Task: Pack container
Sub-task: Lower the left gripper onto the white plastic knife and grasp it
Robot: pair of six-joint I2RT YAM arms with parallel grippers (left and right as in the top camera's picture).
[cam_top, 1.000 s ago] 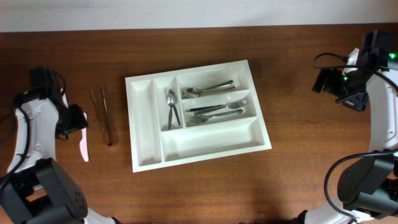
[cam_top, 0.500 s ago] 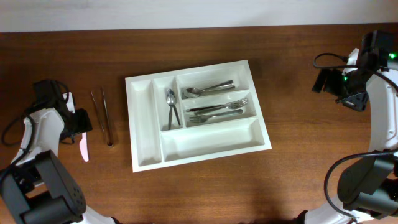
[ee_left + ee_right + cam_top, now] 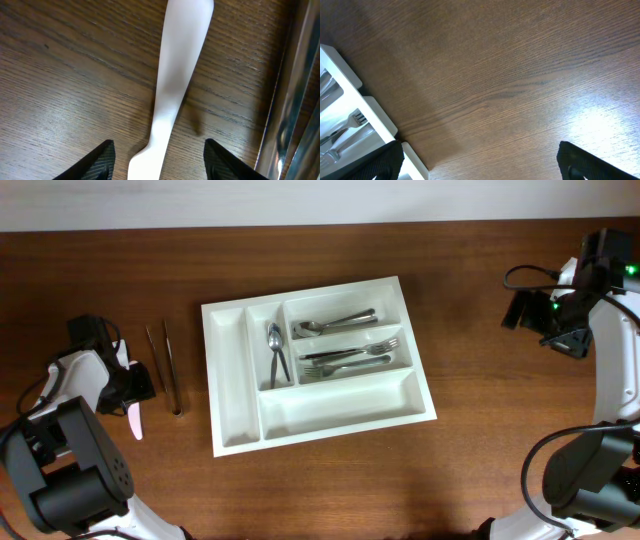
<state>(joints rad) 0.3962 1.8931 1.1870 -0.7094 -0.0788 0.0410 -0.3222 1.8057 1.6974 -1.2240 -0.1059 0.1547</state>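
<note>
The container (image 3: 340, 408) sits in the middle of the table (image 3: 470, 440), turned slightly so that its right end is nearer the top of the frame. Spoons (image 3: 335, 323) lie in its upper crosswise compartment, forks (image 3: 352, 358) in the one below, and two spoons in the second narrow compartment. A band of dark wood runs along all four of its outer edges.

On the left of the frame, a pair of metal tongs (image 3: 166, 366) lies parallel to the tray's left wall, near it but not touching. Just beyond them lies a white plastic knife (image 3: 134, 420). The left gripper (image 3: 162, 162) is low over the knife with its jaws moderately apart. In the wrist view one finger stands on each side of the white handle, with wood showing between the fingers and the plastic, so nothing is gripped. The tongs' steel edge (image 3: 290, 100) fills the right margin of that view, so the space on that side is tight.

The right gripper (image 3: 481, 162) hangs at the upper right of the frame with its jaws wide and only wood grain between them. A broad stretch of table separates it from the tray, whose corner (image 3: 367, 117) shows at the lower left of the right wrist view.
</note>
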